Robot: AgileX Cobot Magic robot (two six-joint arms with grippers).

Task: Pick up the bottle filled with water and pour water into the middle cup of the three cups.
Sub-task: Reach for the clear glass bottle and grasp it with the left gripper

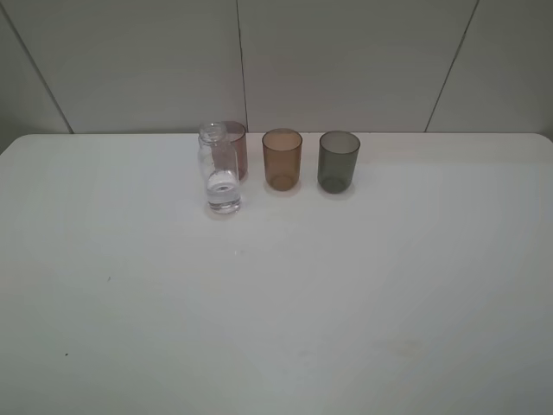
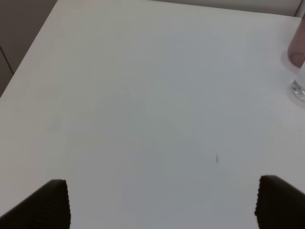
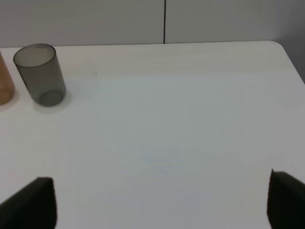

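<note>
A white table point(image 1: 130, 328) with rounded corners stands before a wall point(image 1: 346, 60) of pale grey panels. Near the far edge of the table stand, in one row, a translucent pinkish-mauve tumbler point(image 1: 238, 147), a translucent amber-brown tumbler point(image 1: 282, 159) in the middle, and a dark grey-green tumbler point(image 1: 338, 162). A small clear plastic bottle point(image 1: 221, 173) with an open threaded neck stands upright just in front of the pinkish-mauve tumbler and partly covers it in the high view. I cannot tell whether they touch. Water fills only its lower part.

The left gripper point(image 2: 162, 202) has its two black fingers point(image 2: 47, 205) spread wide above bare table and holds nothing. The right gripper point(image 3: 162, 200) is spread wide too, and empty.

The bottle is very close to the pinkish-mauve tumbler, so a finger that passes behind it could push that tumbler over. The bottle looks thin and has no cap: a hard squeeze or an early tilt could spill water on the table. During pouring, a neck that is not well above the amber-brown tumbler could send water into a neighbour.
</note>
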